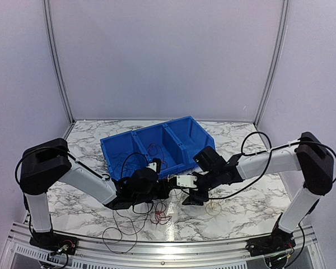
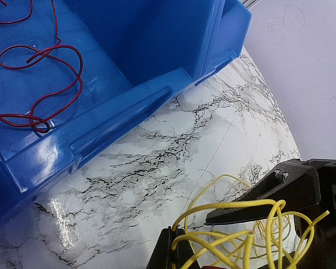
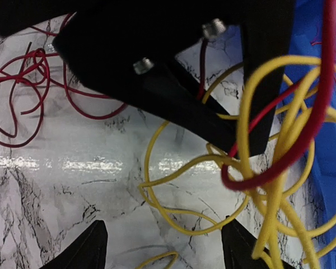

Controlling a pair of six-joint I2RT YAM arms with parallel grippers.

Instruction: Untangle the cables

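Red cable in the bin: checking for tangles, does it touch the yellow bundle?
Apart. Left wrist view: red cable lies inside the blue bin, yellow bundle outside, held in the left gripper above the marble.

No text, brand, number or sign can be read in any view. In the top view a small white tag [image 1: 154,166] sits near the wrist of the left arm [image 1: 89,182]. A second white tag [image 1: 185,181] sits near the wrist of the right arm [image 1: 269,162]. Both are too small to show any lettering. In the left wrist view a faint scribble [image 2: 285,17] marks the pale wall [image 2: 313,67] beyond the far right edge of the counter [image 2: 157,168], but it forms no legible letters.
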